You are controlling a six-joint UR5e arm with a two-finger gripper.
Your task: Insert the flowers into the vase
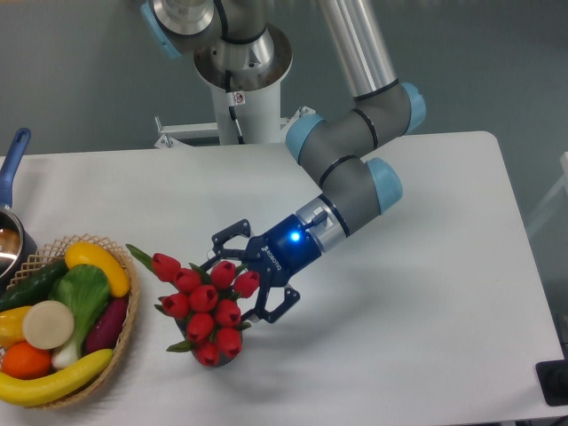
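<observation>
1. Red tulip buds: the flowers (206, 306) sit as a tight cluster near the front edge of the table (426, 266), left of its middle. One bud and a green leaf tip stick out toward the upper left.
2. The vase (218, 361) is almost wholly hidden under the bunch. Only a sliver of dark grey shows below the lowest buds. Judgement: the stems are down in the opening, since the bunch stands up with nothing else under it; the rim itself cannot be checked.
3. The gripper (249, 284) lies just right of the bunch, tilted down toward it, blue light on at the wrist. Fingers are spread wide, one above and one below the right-hand buds. Whether a finger touches a bud cannot be told.
4. Judgement: jaws spread like this read as a release, the vase now carrying the flowers. Insertion looks done or nearly so.
5. Risk: the bunch is wider than the vase and top-heavy; a finger catching a bud on the way out could tip both.
6. The wicker basket (126, 333) of plastic fruit stands at the left front, near the bunch but apart from it. A pan (12, 232) is partly visible at the left edge.
</observation>
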